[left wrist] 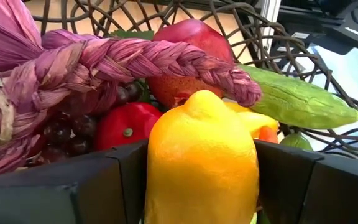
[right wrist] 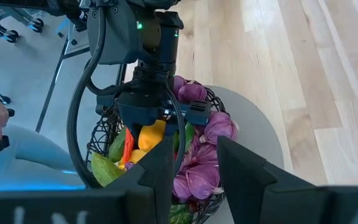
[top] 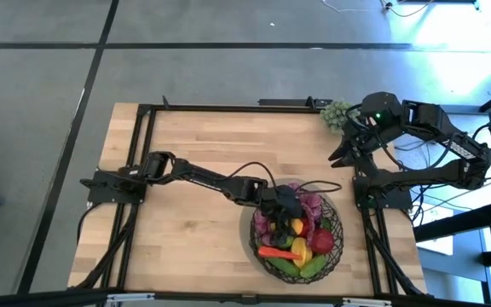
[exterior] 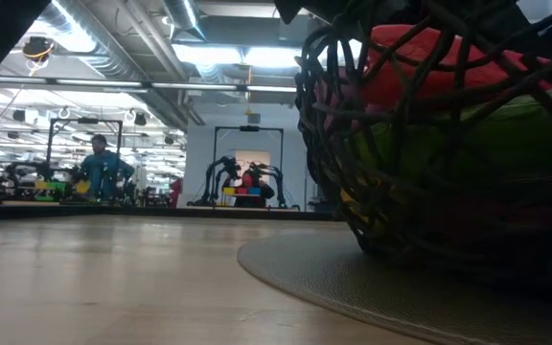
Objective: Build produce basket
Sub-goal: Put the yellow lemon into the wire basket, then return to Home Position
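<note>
Left wrist view: lemon [left wrist: 202,163] between left tool [left wrist: 191,186] fingers, seemingly over basket [left wrist: 303,59].

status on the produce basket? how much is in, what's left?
Mostly filled: the basket already holds a red apple, cucumber, dark grapes and a purple braided bunch. In hand: the left gripper, over the basket, holds a lemon between its fingers. Left: green grapes at the table's far edge, beside the raised, empty right gripper.

Ceiling strip lights [exterior: 209,53] glare brightly, while the close basket [exterior: 448,144] looms dark and blurred.
</note>
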{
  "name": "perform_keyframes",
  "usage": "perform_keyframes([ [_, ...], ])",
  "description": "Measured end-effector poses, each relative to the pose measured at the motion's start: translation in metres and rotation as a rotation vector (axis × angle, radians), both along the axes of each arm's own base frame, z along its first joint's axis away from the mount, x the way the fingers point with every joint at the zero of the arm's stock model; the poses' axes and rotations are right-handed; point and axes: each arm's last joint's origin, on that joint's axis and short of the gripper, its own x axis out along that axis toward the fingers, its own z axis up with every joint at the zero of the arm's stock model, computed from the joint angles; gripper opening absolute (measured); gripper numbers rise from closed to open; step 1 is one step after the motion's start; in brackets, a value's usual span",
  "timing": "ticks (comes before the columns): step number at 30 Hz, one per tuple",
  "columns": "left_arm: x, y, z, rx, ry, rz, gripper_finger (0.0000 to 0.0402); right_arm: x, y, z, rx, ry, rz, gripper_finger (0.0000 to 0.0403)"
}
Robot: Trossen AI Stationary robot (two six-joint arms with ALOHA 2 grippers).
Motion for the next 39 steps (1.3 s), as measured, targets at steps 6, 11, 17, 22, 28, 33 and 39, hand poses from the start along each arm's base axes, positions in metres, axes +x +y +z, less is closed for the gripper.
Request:
perform_keyframes([
  [6,0.0,-0.001,0.0,-0.036,0.013,-0.019,0.0215,0.0,0.0,0.0,-0.001,-0.001,0.001,0.0118],
  [11,-0.001,-0.001,0.0,-0.007,-0.002,-0.061,0.0215,0.0,0.0,0.0,-0.002,-0.001,0.001,0.0118],
  [17,0.0,0.001,0.001,-0.122,0.028,-0.048,0.0215,0.0,0.0,0.0,-0.002,-0.001,0.001,0.0118],
  [22,0.001,0.005,0.002,-0.135,0.031,-0.036,0.0216,0.0,0.0,0.0,-0.002,-0.001,0.001,0.0118],
  [28,0.001,0.006,0.001,-0.108,0.028,0.003,0.0236,0.0,0.0,0.0,-0.001,-0.001,0.0,0.0118],
  [33,0.002,0.009,0.001,-0.077,0.02,0.031,0.0268,0.0,0.0,0.0,-0.001,-0.001,0.0,0.0118],
  [39,0.003,0.012,0.002,-0.03,-0.014,0.01,0.027,0.0,0.0,0.0,0.0,0.0,-0.001,0.0118],
])
